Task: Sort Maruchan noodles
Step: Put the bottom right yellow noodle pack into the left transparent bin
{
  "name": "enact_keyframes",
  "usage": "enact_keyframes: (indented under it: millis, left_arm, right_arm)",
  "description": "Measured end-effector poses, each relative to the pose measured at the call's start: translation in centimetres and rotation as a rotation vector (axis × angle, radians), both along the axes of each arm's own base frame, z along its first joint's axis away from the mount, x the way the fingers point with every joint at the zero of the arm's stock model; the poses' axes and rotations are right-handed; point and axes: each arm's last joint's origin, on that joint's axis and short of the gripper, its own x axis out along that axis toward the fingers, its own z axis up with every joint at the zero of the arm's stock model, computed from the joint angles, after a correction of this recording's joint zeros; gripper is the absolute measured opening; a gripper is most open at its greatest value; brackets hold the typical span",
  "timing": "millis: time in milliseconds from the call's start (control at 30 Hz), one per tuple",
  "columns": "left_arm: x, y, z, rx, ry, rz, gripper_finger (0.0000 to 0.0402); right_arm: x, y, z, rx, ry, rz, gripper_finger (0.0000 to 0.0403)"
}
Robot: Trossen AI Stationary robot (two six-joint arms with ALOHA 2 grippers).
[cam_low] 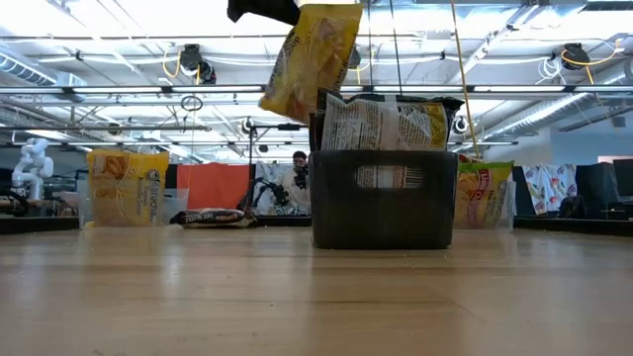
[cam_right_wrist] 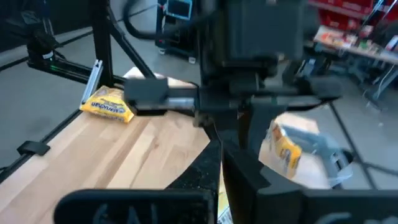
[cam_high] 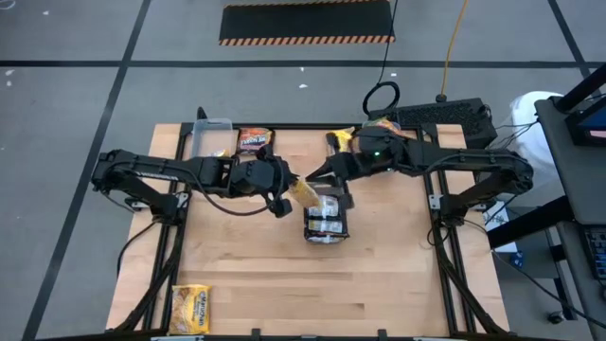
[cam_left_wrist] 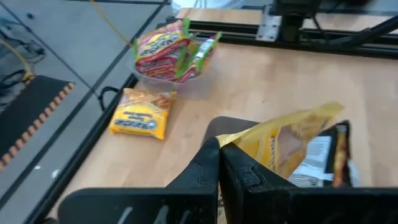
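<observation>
My left gripper (cam_high: 287,196) (cam_left_wrist: 219,155) hovers just left of the dark grey tray (cam_high: 327,232) (cam_low: 384,203) and is shut on a yellow noodle packet (cam_high: 306,193) (cam_low: 309,59) (cam_left_wrist: 292,140). Several packets (cam_low: 388,124) stand on edge in the tray. My right gripper (cam_high: 308,178) (cam_right_wrist: 221,168) is shut and sits close beside the held packet, on its far side, facing the left gripper. Loose packets lie flat on the table: a yellow one (cam_high: 191,308) near the left corner, a dark brown one (cam_high: 254,140) at the far edge, and a yellow one (cam_left_wrist: 140,112) beside a tub. My left gripper pinches the yellow packet by one corner (cam_left_wrist: 225,143) between its two fingers, coming tilted downward from the table's left. The packet is lifted clear and hangs tilted above the tray's left edge. My right gripper shows a yellow sliver between its fingers; I cannot tell whether it touches the packet.
A clear tub (cam_high: 210,137) (cam_right_wrist: 311,149) holding a yellow packet stands at the far left. Another clear tub (cam_left_wrist: 171,53) with red and green packets stands at the far right, behind the right arm. Bare wood lies toward the table's near edge (cam_high: 322,294).
</observation>
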Motion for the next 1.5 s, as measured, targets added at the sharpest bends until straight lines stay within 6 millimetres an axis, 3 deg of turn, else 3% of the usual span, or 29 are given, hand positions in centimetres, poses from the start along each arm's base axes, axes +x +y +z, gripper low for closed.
enact_keyframes:
  millis: [367,767,1200,1500]
  left_arm:
    - [-2.2,1.6,1.5,0.083,-0.006,0.146,0.0]
    - [-8.8,4.7,4.1,0.061,0.004,0.394,0.0]
    - [-15.3,7.2,5.3,0.008,-0.012,0.699,0.0]
    - [-18.4,8.0,5.1,-0.03,0.033,0.854,0.0]
  right_arm:
    - [-5.2,0.4,4.2,-0.032,-0.135,0.001,0.0013]
    - [-9.4,0.8,5.7,-0.033,-0.137,0.001,0.0013]
    - [-10.1,0.9,5.5,-0.031,-0.104,0.003,0.0013]
    - [-10.1,0.9,5.4,-0.029,-0.089,0.004,0.0013]
